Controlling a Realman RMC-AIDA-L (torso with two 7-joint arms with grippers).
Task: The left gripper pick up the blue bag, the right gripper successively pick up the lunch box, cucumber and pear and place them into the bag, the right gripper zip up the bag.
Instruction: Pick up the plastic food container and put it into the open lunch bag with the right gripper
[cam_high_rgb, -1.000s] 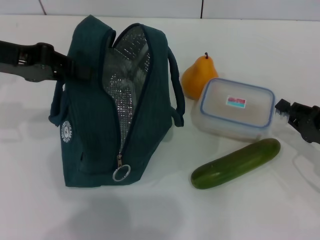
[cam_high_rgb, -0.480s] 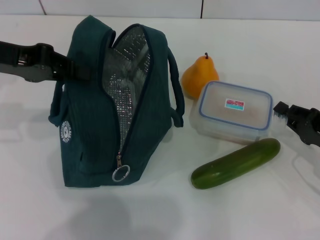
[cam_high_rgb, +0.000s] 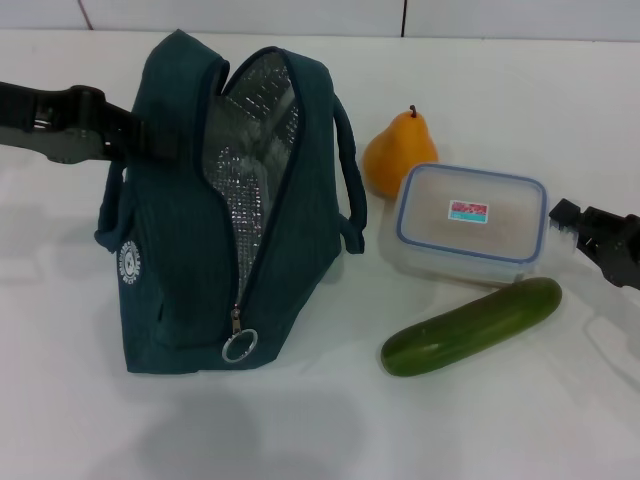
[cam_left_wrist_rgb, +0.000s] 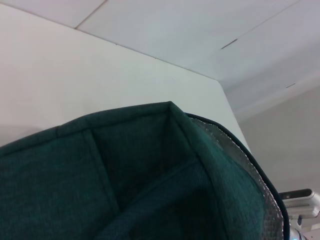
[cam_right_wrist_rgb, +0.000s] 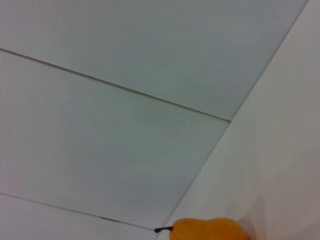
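left gripper (cam_high_rgb: 150, 140) clamped on the blue bag (cam_high_rgb: 220, 220), top open | lunch box (cam_high_rgb: 470, 222) had slid a bit toward the bag | right gripper (cam_high_rgb: 568, 225) touching its end, fingers: can't tell | looked like a grab, made or not can't tell

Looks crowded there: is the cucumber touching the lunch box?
Cannot tell. In the head view the cucumber tip meets the lunch box edge, which may be mere overlap.

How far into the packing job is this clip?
Early. Done: the left gripper is at the dark teal fabric bag, which stands unzipped. Under way: the right gripper is touching the end of the clear blue-rimmed lunch box, whether closed on it can't be told. Left: box, green cucumber, yellow-orange pear, zipping.
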